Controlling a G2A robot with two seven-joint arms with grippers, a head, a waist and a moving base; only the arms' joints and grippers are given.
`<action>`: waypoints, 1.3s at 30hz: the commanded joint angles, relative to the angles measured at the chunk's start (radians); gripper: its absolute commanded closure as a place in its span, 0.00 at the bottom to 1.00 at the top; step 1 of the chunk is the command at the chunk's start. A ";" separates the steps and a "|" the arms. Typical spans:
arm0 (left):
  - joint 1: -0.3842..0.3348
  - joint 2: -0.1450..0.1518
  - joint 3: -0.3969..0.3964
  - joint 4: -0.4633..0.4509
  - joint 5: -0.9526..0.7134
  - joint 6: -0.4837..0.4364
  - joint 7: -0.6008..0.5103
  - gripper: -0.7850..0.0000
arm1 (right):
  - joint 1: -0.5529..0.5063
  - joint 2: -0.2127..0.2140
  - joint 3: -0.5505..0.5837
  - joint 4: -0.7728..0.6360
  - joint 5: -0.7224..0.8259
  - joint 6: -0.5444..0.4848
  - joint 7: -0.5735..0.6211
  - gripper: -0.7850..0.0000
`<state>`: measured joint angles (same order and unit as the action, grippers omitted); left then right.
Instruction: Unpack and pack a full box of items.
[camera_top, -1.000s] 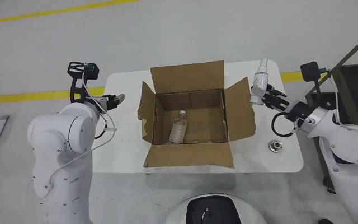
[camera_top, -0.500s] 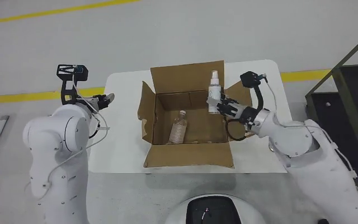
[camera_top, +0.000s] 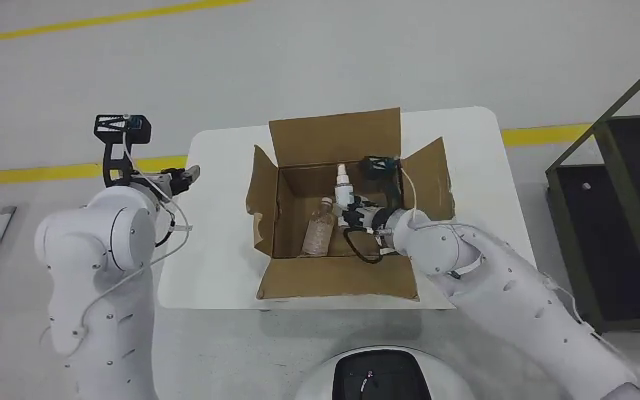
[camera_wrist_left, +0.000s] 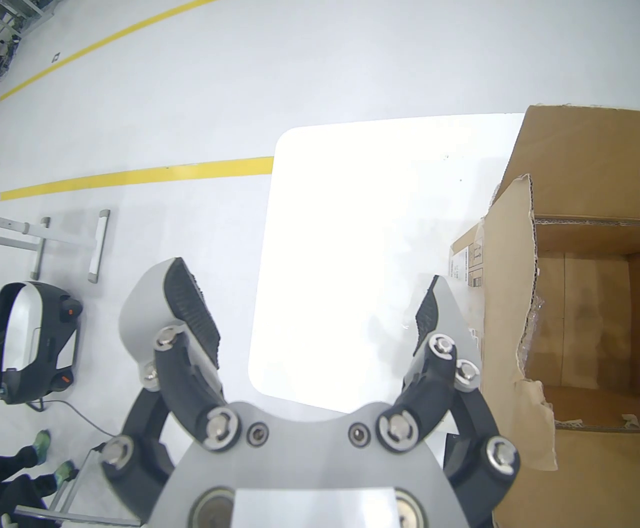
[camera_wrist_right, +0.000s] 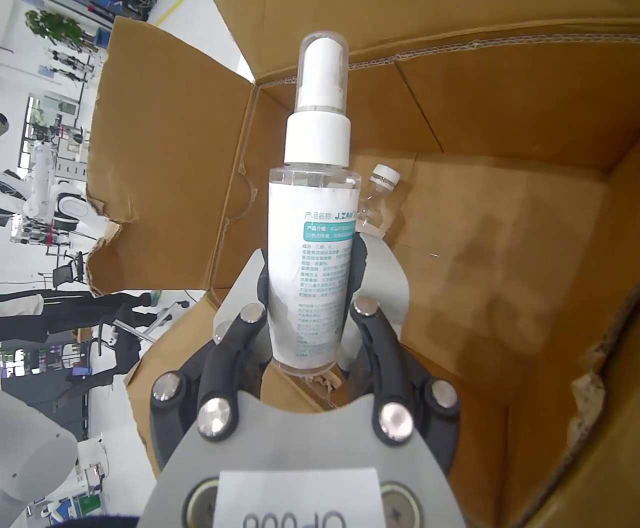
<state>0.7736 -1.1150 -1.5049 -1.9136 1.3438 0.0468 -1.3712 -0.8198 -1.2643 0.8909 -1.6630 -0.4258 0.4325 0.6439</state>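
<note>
An open cardboard box (camera_top: 290, 180) stands in the middle of the white table (camera_top: 220, 270). A clear plastic bottle (camera_top: 319, 228) with a white cap lies on the box floor (camera_wrist_right: 377, 202). My right gripper (camera_top: 352, 213) is inside the box, shut on a white spray bottle (camera_top: 344, 184) with a clear cap (camera_wrist_right: 312, 220). The spray bottle sits just beside the clear bottle. My left gripper (camera_wrist_left: 305, 295) hangs open and empty over the table's left edge, left of the box (camera_wrist_left: 575, 310), and in the top view it (camera_top: 190, 176) is off the table's left side.
The box flaps (camera_top: 336, 134) stand spread on all four sides. A dark metal frame (camera_top: 600, 180) stands to the right of the table. Bare table surface lies left (camera_wrist_left: 360, 210) and right (camera_top: 490, 200) of the box.
My right arm swung from the table's right side over the flap and down into the box, carrying the spray bottle. The left arm drew back slightly to the left.
</note>
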 joint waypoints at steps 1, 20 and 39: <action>0.000 0.000 0.000 0.000 0.000 0.000 0.000 0.00 | 0.000 0.000 0.000 0.000 0.000 0.000 0.000 1.00; 0.000 0.000 0.000 0.000 0.000 0.000 0.000 0.00 | 0.052 -0.061 -0.096 0.167 0.051 0.269 -0.016 1.00; 0.000 0.000 0.000 0.000 0.000 0.000 0.000 0.00 | 0.221 -0.151 -0.220 0.479 0.102 0.191 0.073 1.00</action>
<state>0.7737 -1.1150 -1.5051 -1.9136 1.3439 0.0466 -1.3710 -0.6042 -1.4111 0.6770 -1.1988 -0.3275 0.6300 0.7101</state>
